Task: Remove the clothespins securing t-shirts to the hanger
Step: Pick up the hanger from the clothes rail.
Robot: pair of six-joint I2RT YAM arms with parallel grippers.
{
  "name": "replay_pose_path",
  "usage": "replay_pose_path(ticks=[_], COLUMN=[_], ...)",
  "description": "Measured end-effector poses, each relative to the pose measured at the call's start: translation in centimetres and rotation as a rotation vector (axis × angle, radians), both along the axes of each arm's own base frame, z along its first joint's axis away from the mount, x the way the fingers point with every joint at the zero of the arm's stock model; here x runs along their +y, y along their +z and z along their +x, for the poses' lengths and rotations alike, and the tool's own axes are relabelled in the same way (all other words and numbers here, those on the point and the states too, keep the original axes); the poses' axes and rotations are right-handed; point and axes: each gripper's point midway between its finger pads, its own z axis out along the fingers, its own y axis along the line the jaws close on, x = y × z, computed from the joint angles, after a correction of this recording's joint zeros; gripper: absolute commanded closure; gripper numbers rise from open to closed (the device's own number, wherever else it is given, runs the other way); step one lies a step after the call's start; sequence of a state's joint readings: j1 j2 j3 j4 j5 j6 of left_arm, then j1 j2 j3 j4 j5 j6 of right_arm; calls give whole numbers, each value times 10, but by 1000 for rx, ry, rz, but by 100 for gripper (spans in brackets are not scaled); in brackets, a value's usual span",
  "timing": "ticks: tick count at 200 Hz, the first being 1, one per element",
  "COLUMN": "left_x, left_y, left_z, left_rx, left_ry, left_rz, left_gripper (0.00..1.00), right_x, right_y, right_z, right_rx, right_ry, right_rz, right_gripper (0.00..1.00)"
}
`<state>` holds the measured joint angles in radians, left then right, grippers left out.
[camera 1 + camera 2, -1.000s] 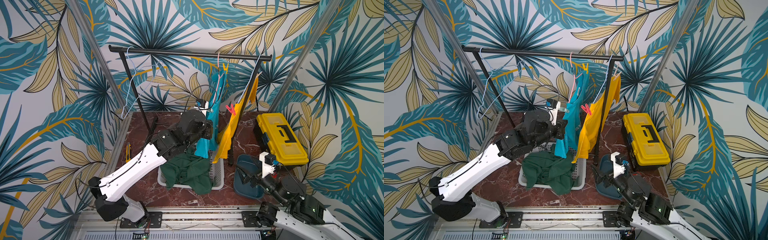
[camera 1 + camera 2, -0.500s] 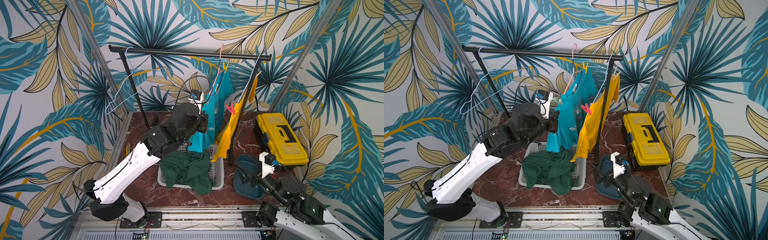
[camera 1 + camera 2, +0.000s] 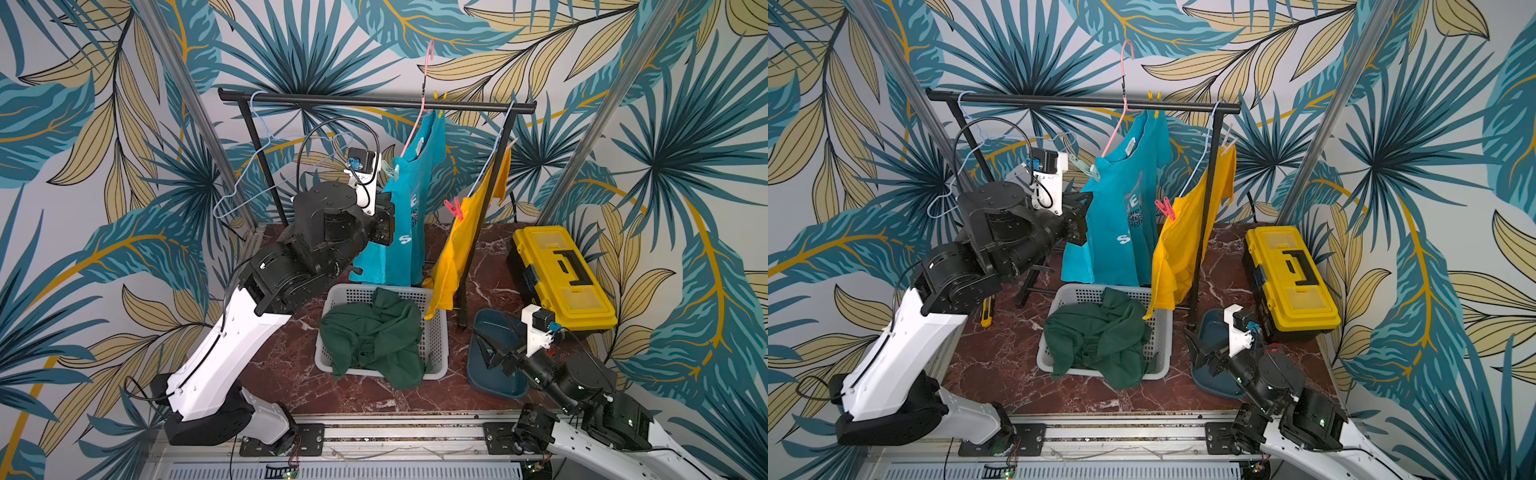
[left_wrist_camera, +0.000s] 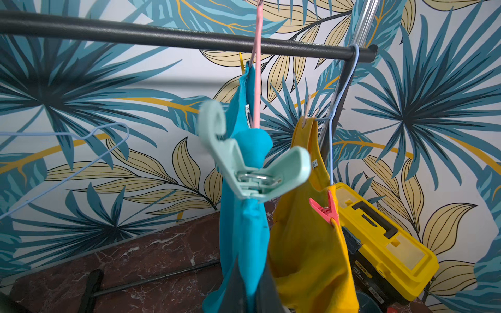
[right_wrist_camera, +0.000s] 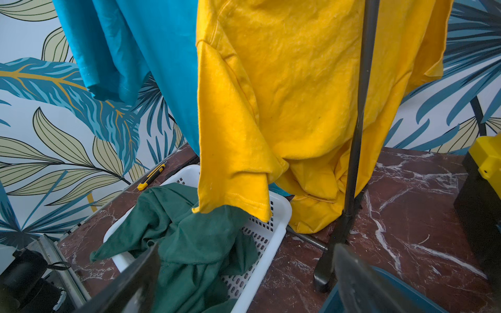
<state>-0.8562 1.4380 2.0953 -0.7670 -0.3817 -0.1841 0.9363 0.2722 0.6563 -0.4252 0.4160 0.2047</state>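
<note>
Left fingers (image 4: 234,295) higher, turquoise shirt (image 3: 1117,249) lifted — gripped

I can read only a pale "S" on the turquoise shirt (image 3: 1124,239); the rest of the print is creased. Toolbox (image 4: 385,244) label too small.

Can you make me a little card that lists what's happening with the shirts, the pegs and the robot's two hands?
turquoise t-shirt: on pink hanger, mint clothespin and yellow clothespin on it
yellow t-shirt: hanging, red-pink clothespin and peach clothespin on it
green t-shirt: lying in white basket
left gripper: shut on turquoise t-shirt
right gripper: open, holding nothing
</note>
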Motion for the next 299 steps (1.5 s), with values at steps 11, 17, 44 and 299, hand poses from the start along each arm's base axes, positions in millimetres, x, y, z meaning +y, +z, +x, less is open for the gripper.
replay_pose_path(ticks=[11,17,44,299], left_x=[7,13,37,134], left_y=[2,3,9,19], left_z=[-6,-10,-30,-128], left_rx=[-8,-12,-36,-83], left_ry=[0,1,8,-58], left_rz=[-1,2,-4,-123], left_gripper=[100,100,100,100], right_x=[0,0,-1,17], right_y=[0,0,0,-15], right_z=[0,0,0,16], right_rx=[-1,-1,-2,53], right_ry=[-2,-3,-4,-16], right_rz=[-1,-2,-3,-81], right_gripper=[0,1,0,1])
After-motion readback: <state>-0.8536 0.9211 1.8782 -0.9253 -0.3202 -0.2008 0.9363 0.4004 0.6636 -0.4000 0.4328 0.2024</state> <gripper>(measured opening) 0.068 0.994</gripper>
